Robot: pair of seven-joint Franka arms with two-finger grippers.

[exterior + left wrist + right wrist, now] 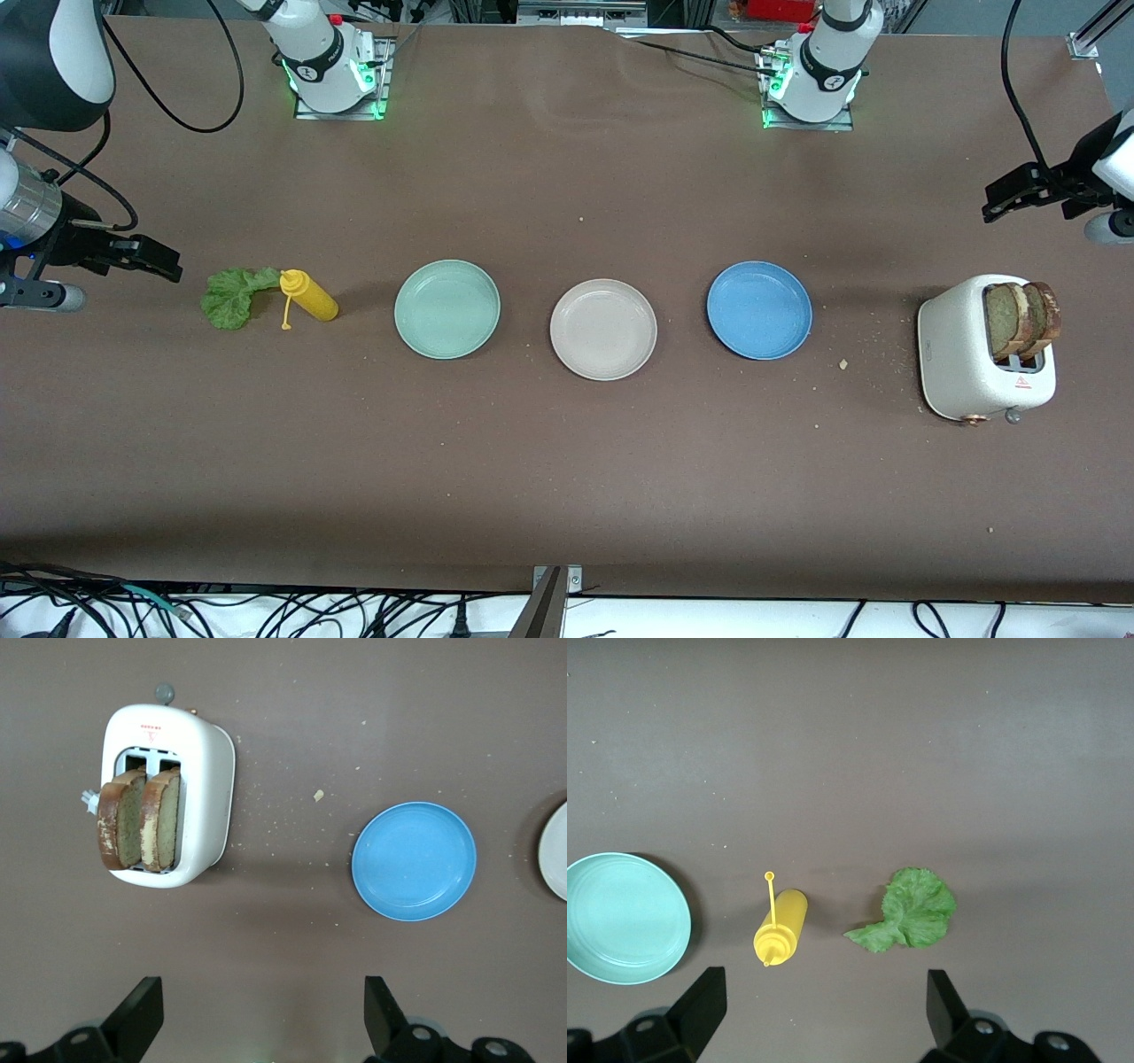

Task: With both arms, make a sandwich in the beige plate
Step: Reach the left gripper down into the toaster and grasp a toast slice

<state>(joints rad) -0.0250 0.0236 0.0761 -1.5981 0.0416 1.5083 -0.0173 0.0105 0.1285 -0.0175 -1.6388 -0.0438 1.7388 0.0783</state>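
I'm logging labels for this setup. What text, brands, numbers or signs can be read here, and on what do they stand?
White two-slot toaster: small red marking on its top, too small to read.
Same toaster, front view: small red warning-type sign, unreadable.
White arm bases: dark round marks, unreadable.
No other text.

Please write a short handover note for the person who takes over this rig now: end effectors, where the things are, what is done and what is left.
Left end effector: open, holding nothing, up over the table's left-arm end, above the toaster.
Right end effector: open, holding nothing, over the right-arm end near the lettuce leaf.
Two toast slices stand in the toaster's slots.
Lettuce leaf lies on the table, touching the yellow squeeze bottle.
Beige plate sits between the mint-green plate and blue plate; nothing on it.
Done: nothing.
Left: toast, lettuce, toast onto the beige plate.
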